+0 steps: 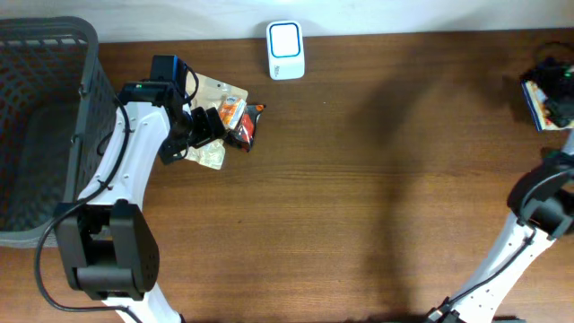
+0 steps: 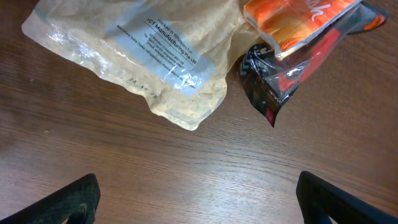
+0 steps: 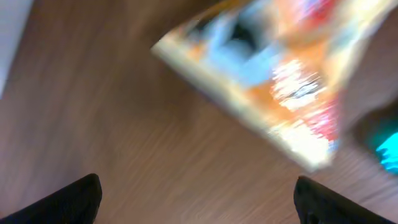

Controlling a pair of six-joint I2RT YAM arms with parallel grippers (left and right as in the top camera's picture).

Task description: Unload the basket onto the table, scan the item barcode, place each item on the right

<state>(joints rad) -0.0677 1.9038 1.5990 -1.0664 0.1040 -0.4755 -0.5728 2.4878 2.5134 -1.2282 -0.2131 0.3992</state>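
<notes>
From overhead I count one basket (image 1: 49, 54) at the far left, close beside the left arm, and one white scanner (image 1: 285, 49) at the back edge of the table (image 1: 359, 197), with bare wood around it. There are three packets in a pile in front of the left arm: a tan pouch (image 2: 137, 56), an orange packet (image 2: 292, 25) overlapping the pouch's edge, and a dark packet (image 2: 273, 87) tucked partly under the orange one. The pile lies left of the scanner and a little nearer to me. A fourth item, a colourful packet (image 1: 535, 103), lies at the far right edge, well away from the scanner. The left claw (image 2: 199, 202) hangs low over the wood just short of the pouch, spread wide with nothing between the fingers. The right claw (image 3: 196, 199) is spread wide too and holds nothing, and it hovers over the colourful packet. The left wrist view gives me the printed label on the pouch, which overhead shows only as a pale patch half hidden by the arm. I cannot read the print or pick out a barcode. The right wrist view is blurred. It shows orange, blue and red on the packet and a teal patch (image 3: 388, 149) at the right border that I cannot identify. Overhead, the gripper covers most of that packet.
</notes>
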